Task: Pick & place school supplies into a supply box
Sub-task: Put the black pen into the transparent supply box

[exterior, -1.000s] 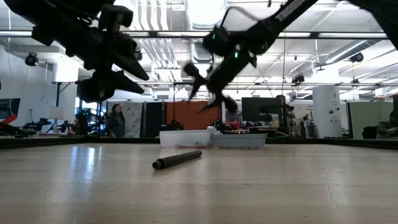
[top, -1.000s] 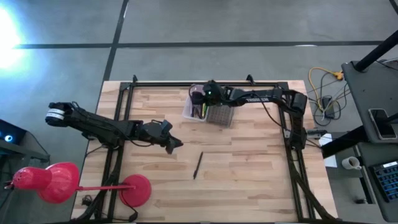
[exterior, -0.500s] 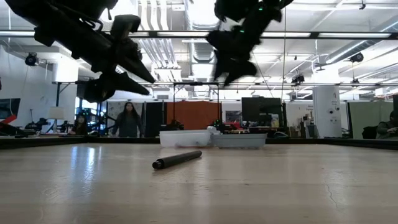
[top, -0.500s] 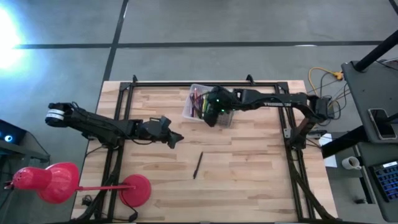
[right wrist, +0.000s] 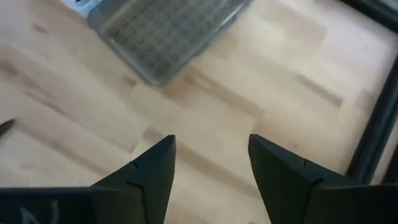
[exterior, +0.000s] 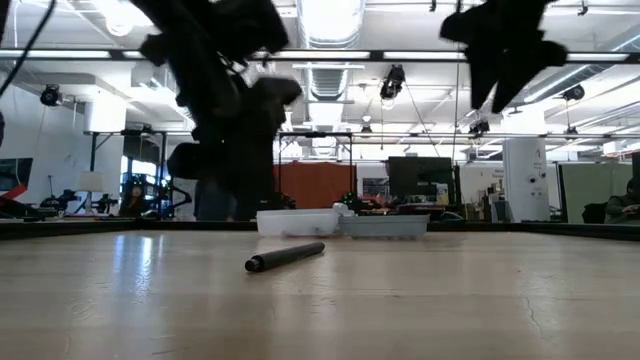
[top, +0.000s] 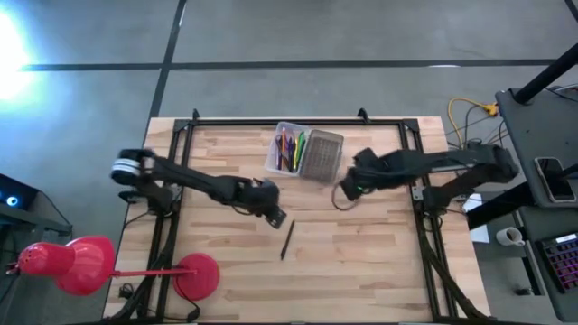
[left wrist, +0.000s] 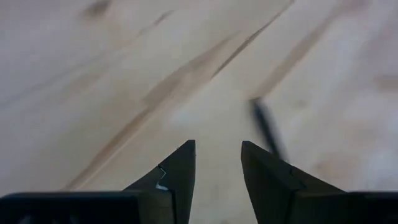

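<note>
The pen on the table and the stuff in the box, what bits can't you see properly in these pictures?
- Black pen: blurred in the left wrist view, partly behind the left gripper; its tip type is unreadable.
- Supply box: contents too small to count in the high view; hidden by its wall in the low view.
- Grey lid: cut off by the right wrist view's edge.

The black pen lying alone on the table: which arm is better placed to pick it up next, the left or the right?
Probably the left. The left gripper hangs open just beside the black pen, which also shows ahead of its fingers in the left wrist view. The right gripper is open too, but farther off, near the grey lid.
</note>
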`<state>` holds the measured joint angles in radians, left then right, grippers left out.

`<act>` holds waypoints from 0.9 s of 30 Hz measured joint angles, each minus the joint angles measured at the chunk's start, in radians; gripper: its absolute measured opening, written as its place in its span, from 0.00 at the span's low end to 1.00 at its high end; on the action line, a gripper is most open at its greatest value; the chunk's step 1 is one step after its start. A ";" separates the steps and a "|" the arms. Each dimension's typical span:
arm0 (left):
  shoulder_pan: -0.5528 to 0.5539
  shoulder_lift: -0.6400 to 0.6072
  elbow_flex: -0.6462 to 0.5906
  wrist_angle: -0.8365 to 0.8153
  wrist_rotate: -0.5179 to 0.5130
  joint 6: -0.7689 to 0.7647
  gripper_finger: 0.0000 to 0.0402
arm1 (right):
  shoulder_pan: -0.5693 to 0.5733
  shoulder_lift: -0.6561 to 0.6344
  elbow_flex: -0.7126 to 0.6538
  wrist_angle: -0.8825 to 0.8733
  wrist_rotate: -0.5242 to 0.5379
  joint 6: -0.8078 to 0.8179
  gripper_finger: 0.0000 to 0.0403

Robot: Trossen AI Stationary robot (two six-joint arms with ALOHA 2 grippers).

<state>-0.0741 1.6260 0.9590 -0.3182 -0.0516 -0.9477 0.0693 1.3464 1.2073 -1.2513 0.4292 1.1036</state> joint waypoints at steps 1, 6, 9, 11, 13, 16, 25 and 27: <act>-0.005 0.036 0.039 -0.058 -0.001 -0.006 0.28 | 0.017 -0.027 -0.016 0.001 0.009 0.030 0.48; -0.054 0.148 0.174 -0.173 -0.032 -0.021 0.28 | 0.113 -0.116 -0.095 0.017 0.087 0.169 0.48; -0.079 0.189 0.232 -0.161 -0.034 -0.074 0.28 | 0.162 -0.127 -0.140 0.037 0.098 0.219 0.48; -0.094 0.216 0.270 -0.159 -0.048 -0.110 0.29 | 0.187 -0.120 -0.167 0.038 0.098 0.238 0.48; -0.109 0.238 0.302 -0.165 -0.061 -0.137 0.31 | 0.209 -0.106 -0.193 0.041 0.098 0.256 0.48; -0.124 0.257 0.332 -0.171 -0.064 -0.164 0.37 | 0.237 -0.094 -0.221 0.049 0.096 0.281 0.48; -0.127 0.269 0.307 -0.155 -0.069 -0.211 0.57 | 0.249 -0.088 -0.252 0.091 0.098 0.284 0.48; -0.137 0.282 0.308 -0.139 -0.069 -0.214 0.57 | 0.249 -0.088 -0.255 0.092 0.103 0.284 0.48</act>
<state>-0.2109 1.9078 1.2673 -0.4571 -0.1206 -1.1618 0.3183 1.2583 0.9523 -1.1596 0.5323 1.3875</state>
